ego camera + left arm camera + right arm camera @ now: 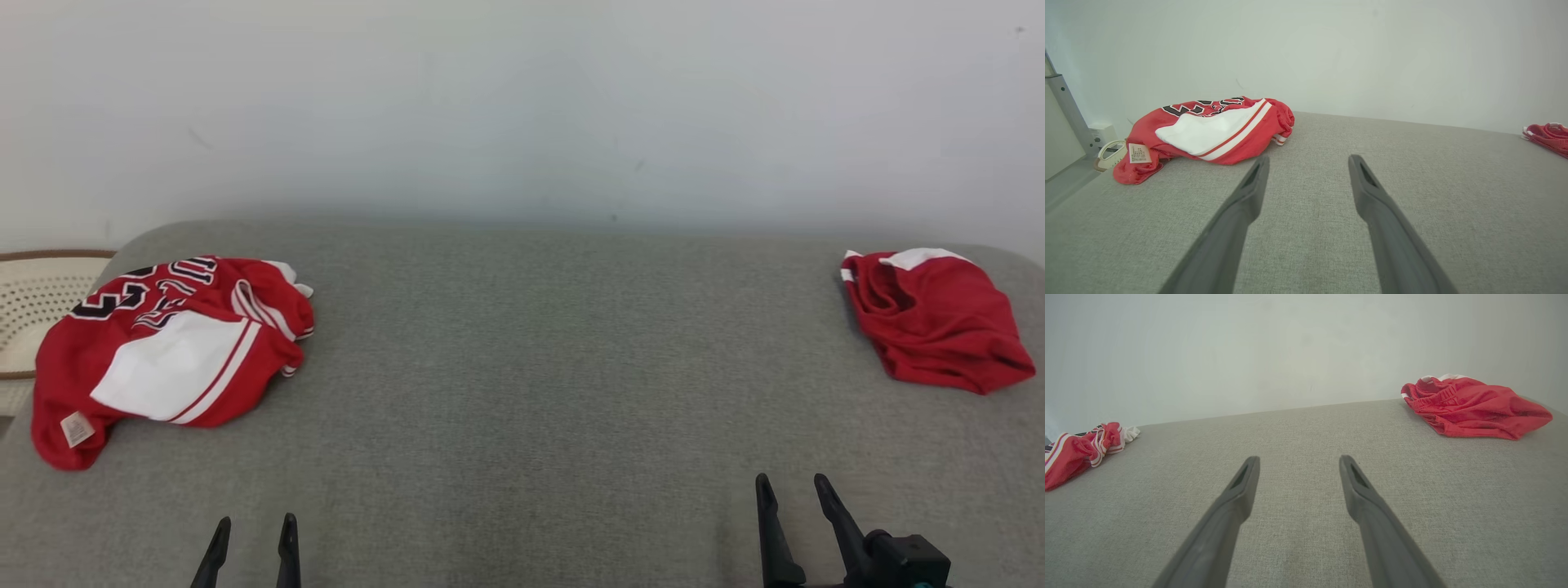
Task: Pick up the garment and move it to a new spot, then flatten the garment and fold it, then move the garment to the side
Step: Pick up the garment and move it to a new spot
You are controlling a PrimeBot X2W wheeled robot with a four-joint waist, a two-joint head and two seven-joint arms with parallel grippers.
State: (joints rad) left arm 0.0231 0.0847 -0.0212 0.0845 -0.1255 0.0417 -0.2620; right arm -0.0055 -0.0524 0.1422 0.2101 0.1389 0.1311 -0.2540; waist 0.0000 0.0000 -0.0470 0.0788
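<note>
Left gripper (pixel 255 524) and right gripper (pixel 792 483), each with fingers spread and holding nothing, hover over the near part of the grey cushion (pixel 522 367). The crumpled red-and-white jersey (pixel 167 351) lies at the cushion's left end, ahead of the left gripper and well apart from it, beside a pale perforated basket (pixel 33 302). Red shorts (pixel 935 322) lie bunched at the right end, near the white wall (pixel 522 106).

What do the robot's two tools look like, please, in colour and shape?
The left tool and right tool each have two long, slim, dark-grey fingers tapering to points, with a narrow slot recessed near each tip. A black blocky housing with a teal mark sits at the right tool's base.
</note>
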